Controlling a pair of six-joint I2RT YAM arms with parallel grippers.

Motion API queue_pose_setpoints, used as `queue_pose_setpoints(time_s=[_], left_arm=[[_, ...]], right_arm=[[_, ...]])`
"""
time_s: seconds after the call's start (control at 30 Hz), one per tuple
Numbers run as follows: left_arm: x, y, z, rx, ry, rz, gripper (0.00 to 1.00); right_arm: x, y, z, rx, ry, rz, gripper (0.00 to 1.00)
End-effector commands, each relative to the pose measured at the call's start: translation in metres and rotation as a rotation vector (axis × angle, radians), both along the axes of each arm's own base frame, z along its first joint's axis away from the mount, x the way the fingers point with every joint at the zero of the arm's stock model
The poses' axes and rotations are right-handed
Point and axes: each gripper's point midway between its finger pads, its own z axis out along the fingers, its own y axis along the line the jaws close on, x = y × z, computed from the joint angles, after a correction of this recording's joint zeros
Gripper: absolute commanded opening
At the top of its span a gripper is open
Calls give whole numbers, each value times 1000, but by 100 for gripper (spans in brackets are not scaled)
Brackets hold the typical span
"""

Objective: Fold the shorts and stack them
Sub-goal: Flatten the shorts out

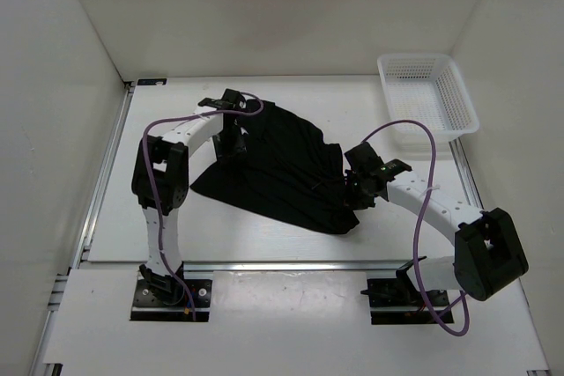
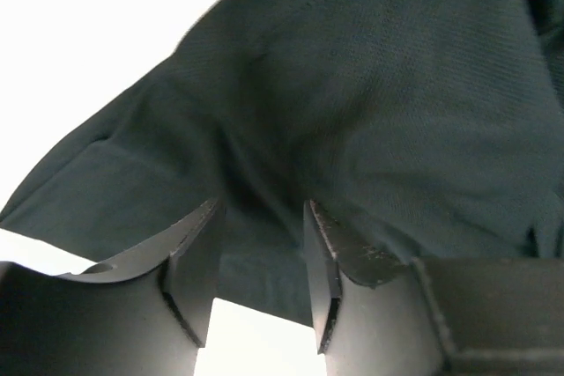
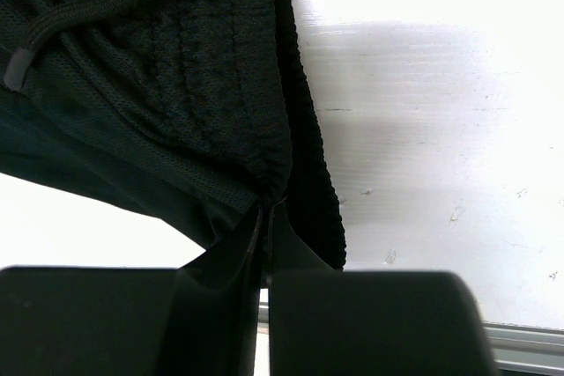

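The black shorts (image 1: 282, 173) lie spread and rumpled in the middle of the white table (image 1: 176, 226). My left gripper (image 1: 229, 149) is at their far left edge, pointing down. In the left wrist view its jaws (image 2: 262, 209) stand apart, and the dark fabric (image 2: 370, 85) lies just past the tips, not pinched. My right gripper (image 1: 352, 187) is at the shorts' right side. It is shut (image 3: 267, 209) on the ribbed waistband (image 3: 176, 68), which bunches at the fingertips. A drawstring (image 3: 97, 6) lies across the waistband.
A white mesh basket (image 1: 427, 99) stands at the back right of the table. White walls close the workspace on the left, back and right. A metal rail (image 1: 282, 266) runs along the table's near edge in front of the arm bases.
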Motion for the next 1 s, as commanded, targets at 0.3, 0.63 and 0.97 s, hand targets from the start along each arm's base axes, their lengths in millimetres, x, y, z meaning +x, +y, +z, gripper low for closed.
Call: queue_pose_setpoints(time_s=[0.3, 0.63, 0.97], left_arm=[[6, -16, -12, -44, 9, -25, 11], [-1, 1, 47, -3, -92, -6, 11], [2, 21, 87, 20, -148, -7, 11]], right_arm=[[-6, -5, -4, -22, 18, -7, 0], [-3, -4, -1, -23, 19, -7, 0], [26, -5, 41, -51, -90, -1, 0]])
